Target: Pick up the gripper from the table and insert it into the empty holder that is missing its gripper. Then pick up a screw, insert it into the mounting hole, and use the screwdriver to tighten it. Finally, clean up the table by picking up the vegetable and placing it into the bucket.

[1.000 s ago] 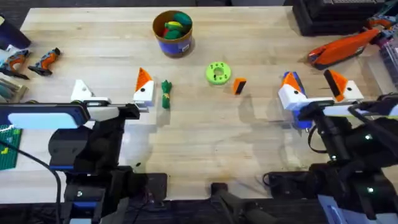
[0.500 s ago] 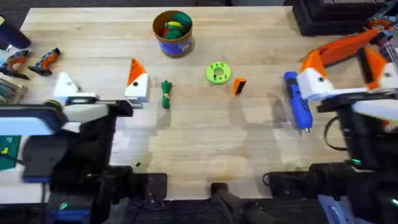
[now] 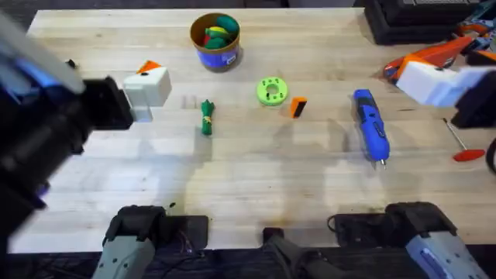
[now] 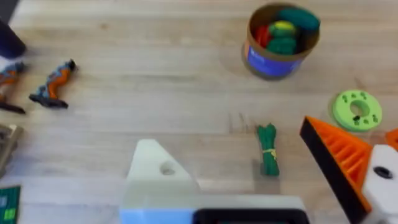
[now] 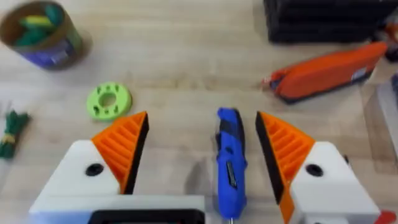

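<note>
Light wooden desk (image 3: 256, 178) carries a round lime-green plastic disc with holes (image 3: 271, 91). Thin metal rod with red handle (image 3: 463, 147) far right. Long orange zip pouch (image 5: 326, 70) beyond.

The right gripper (image 5: 202, 146) is seen spread wide above the screwdriver (image 5: 229, 163), which is framed between its orange pads (image 5: 122, 146) — apparently untouched — with the bucket (image 5: 42, 34), green disc (image 5: 109, 101) and vegetable (image 5: 12, 130) beyond.

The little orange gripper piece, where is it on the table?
In the overhead view the gripper lies on the table near the middle, just right of the lime-green disc and left of the screwdriver.
</note>
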Controlling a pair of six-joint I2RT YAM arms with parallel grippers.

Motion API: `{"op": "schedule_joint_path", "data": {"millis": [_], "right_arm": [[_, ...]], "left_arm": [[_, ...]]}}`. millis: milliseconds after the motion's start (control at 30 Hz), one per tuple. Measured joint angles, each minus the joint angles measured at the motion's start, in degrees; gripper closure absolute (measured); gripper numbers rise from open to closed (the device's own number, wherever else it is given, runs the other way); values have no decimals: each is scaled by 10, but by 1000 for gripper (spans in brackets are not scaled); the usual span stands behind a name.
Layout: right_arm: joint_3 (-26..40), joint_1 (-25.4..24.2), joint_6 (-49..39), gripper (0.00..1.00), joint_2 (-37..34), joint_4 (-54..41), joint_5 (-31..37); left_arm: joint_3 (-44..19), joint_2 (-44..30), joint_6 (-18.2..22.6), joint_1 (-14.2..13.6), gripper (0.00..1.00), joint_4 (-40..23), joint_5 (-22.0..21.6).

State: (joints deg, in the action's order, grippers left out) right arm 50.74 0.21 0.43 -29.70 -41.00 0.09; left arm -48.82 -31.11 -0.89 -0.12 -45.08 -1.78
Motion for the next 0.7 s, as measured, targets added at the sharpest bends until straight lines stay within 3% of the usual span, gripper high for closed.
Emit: {"op": "schedule_joint_path", "data": {"millis": [267, 500, 700], "right_arm": [[136, 0, 0, 11, -204, -179, 0], [150, 0, 0, 12, -314, -254, 0], [150, 0, 0, 12, -319, -254, 0]], "left_arm": [[-137, -186, -36, 0, 16, -135, 0], [-150, -305, -50, 0, 15, -173, 0], [-150, -338, -52, 0, 15, -174, 2]]}}
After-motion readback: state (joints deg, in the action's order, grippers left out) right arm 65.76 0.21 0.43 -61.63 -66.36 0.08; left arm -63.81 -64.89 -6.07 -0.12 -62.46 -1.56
